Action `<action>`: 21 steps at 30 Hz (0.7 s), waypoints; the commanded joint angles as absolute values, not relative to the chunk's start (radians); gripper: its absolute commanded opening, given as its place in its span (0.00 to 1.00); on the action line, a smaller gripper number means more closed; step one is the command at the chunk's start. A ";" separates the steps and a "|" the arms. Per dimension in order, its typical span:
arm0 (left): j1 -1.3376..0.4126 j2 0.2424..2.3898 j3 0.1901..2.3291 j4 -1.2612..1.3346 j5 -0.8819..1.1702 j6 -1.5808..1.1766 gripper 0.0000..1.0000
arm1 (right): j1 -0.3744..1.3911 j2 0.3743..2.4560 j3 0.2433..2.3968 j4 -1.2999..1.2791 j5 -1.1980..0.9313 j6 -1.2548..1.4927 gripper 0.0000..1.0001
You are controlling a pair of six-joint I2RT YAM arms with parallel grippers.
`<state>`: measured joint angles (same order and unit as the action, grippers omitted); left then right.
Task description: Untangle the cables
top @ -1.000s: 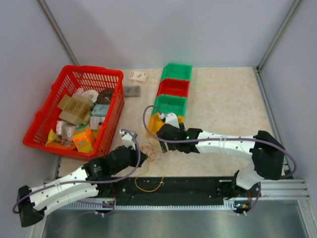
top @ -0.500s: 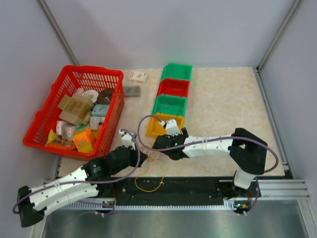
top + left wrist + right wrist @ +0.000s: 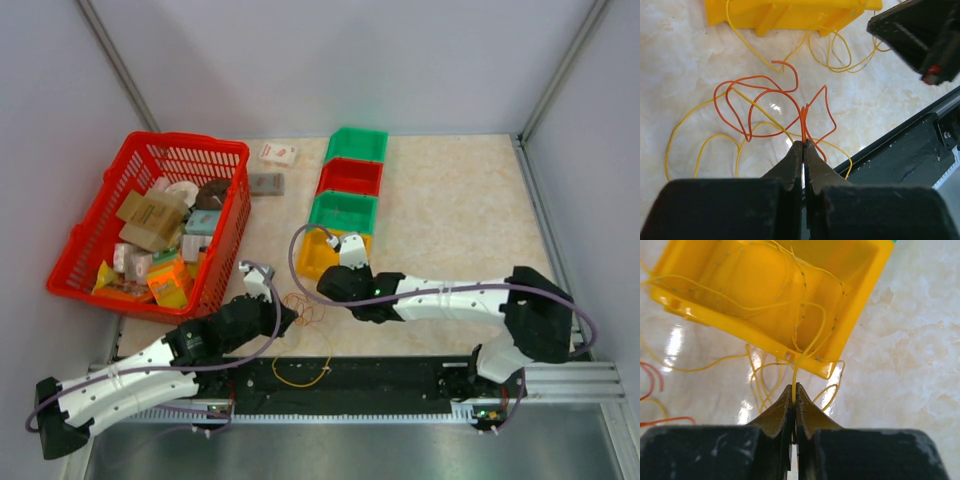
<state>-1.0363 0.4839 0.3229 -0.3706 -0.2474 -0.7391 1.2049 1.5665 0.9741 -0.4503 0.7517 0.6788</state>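
1. The left gripper is pinched shut on the orange cable, near the bin (the yellow one).
2. The right gripper is pinched shut on a yellow cable, just beside the bin.
3. That yellow cable goes over the bin's edge and loops inside.
4. More yellow loops lie on the table near the bin, crossing the orange cable.

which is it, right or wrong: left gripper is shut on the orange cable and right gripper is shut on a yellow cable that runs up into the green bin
Wrong on the bin only. The right gripper is shut on a yellow cable that runs up into the yellow bin, not a green one, as the right wrist view shows. The left gripper is shut on the orange cable, as you said.
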 commanded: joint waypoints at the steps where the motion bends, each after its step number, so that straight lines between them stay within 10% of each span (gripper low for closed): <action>1: -1.034 0.469 0.321 -0.359 -0.256 -0.744 0.00 | 1.221 1.413 1.018 -0.452 0.641 0.652 0.00; 21: -1.034 0.439 0.313 -0.373 -0.255 -0.765 0.00 | 0.960 1.502 1.342 -0.345 0.506 0.276 0.00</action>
<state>-1.0363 0.4553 0.3229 -0.3786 -0.2478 -0.7506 0.9874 1.4265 1.2694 -0.3832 0.5068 0.3897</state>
